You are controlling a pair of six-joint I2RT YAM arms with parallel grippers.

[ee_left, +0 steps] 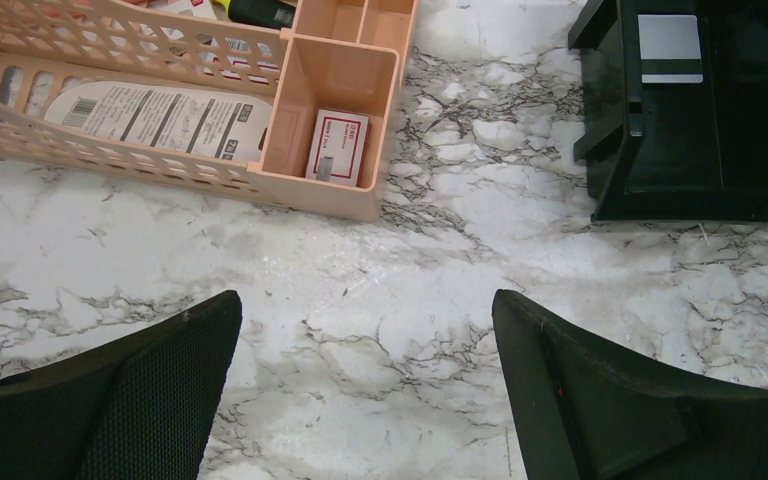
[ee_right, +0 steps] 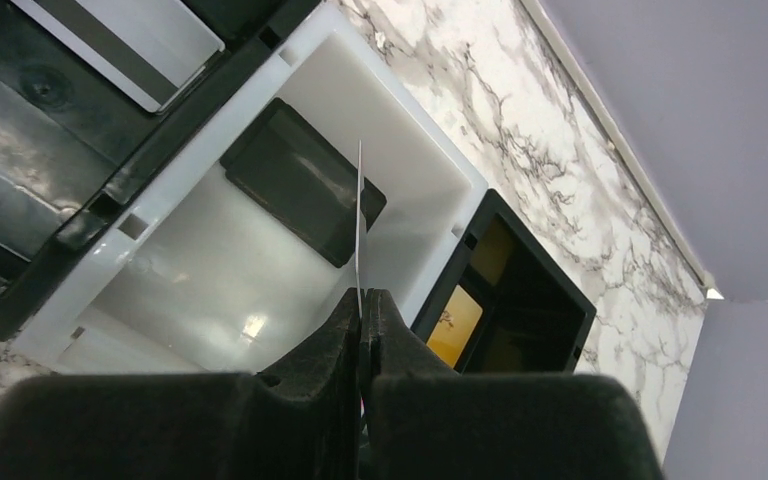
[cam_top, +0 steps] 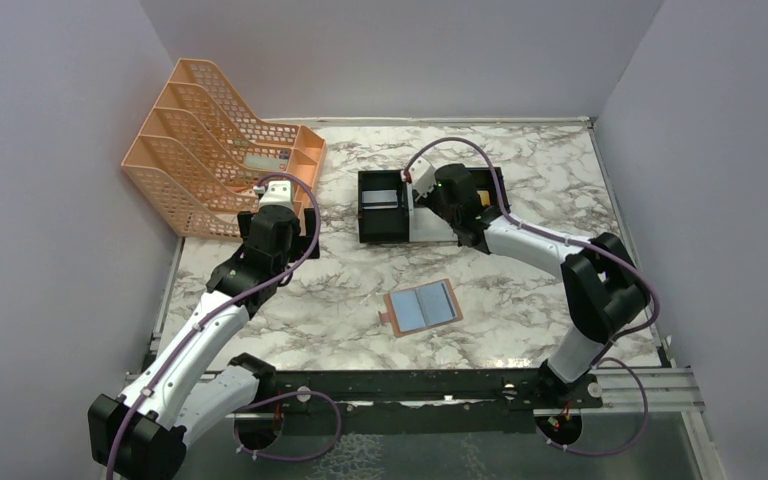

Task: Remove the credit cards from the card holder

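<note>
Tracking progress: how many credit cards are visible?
4: a card in the right gripper, a dark card in the white tray, a gold card in one black tray, a striped card in the other. The wallet may hide more.

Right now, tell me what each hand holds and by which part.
The right hand pinches a thin card by its near edge, the rest sticking out edge-on over the white tray. The left hand is open and holds nothing.

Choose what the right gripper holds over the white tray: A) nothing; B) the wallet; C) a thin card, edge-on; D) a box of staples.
C: the right gripper is shut on a thin card seen edge-on above the white tray; the wallet lies open on the table.
</note>
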